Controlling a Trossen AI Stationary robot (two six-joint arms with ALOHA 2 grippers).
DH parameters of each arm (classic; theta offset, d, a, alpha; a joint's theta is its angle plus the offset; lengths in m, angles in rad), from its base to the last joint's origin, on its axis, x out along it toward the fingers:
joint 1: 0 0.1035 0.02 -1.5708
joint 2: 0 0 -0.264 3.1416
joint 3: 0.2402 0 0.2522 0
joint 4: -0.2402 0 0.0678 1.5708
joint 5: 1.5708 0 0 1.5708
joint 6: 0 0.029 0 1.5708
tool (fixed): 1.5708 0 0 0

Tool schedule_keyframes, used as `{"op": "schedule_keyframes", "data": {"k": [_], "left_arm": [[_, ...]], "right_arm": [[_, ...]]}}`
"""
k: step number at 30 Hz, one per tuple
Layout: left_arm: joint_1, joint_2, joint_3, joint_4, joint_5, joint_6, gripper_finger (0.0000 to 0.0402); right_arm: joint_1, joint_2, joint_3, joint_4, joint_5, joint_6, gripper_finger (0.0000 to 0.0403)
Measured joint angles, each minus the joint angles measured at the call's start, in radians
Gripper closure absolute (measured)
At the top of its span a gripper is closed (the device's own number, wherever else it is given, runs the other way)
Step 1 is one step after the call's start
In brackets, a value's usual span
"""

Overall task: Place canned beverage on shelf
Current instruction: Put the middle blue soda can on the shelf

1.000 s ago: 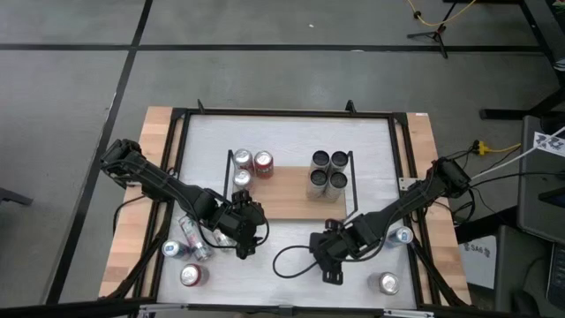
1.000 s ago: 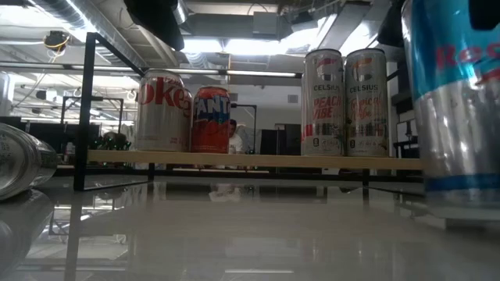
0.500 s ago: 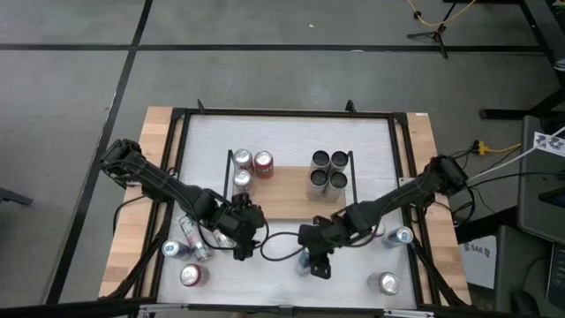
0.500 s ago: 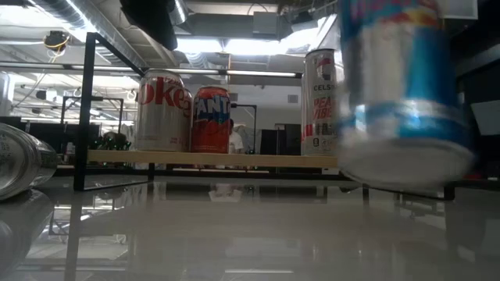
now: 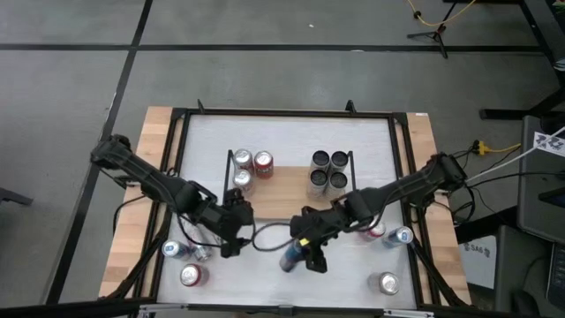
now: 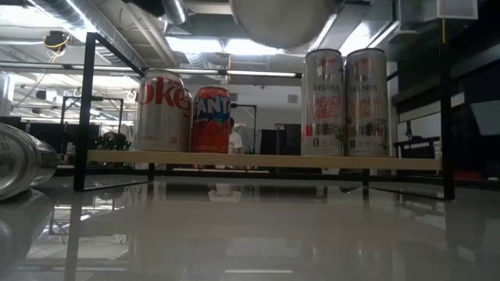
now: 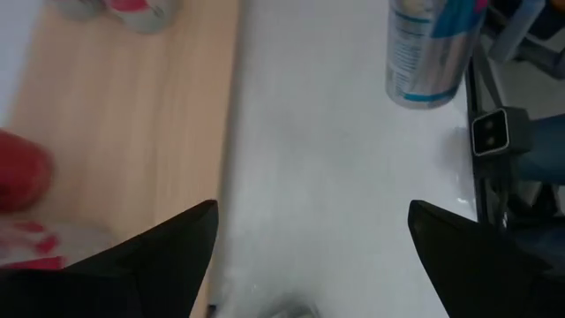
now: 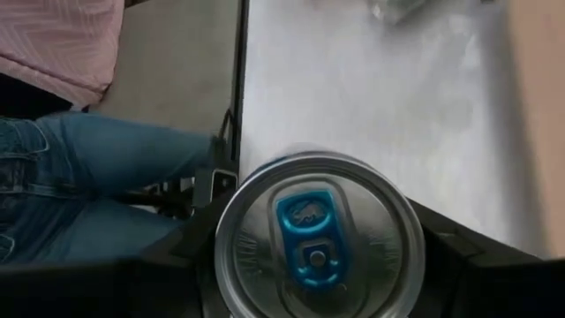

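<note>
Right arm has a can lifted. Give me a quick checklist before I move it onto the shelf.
1. Blue can held between the right gripper fingers: ok.
2. Can clear of the table, seen from the low view: ok.
3. Bare wood in the middle of the shelf: ok.
4. Left gripper open and holding nothing: ok.
5. Left gripper out of the path: cannot tell.
6. Standing cans on the shelf upright: ok.

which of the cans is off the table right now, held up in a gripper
The blue-and-silver can in the right gripper, lifted in front of the shelf. Every other can stands or lies on the shelf or the table.
</note>
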Motion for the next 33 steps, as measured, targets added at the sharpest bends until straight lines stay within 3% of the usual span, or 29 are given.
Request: {"op": "schedule_keyframes", "data": {"k": [14, 20, 33], "left_arm": [[0.0, -0.191, 0.0, -0.094, -0.154, 0.024, 0.0039], [0.005, -0.202, 0.0, -0.113, -0.217, 0.066, 0.0039], [0.102, -0.201, 0.0, -0.112, -0.228, 0.098, 0.0039]], "right_arm": [[-0.226, -0.002, 0.31, -0.269, 0.049, -0.29, 0.0173], [-0.371, -0.001, 0.341, -0.354, 0.02, -0.401, 0.0173], [-0.629, 0.044, 0.34, -0.455, -0.06, -0.618, 0.0164]]}}
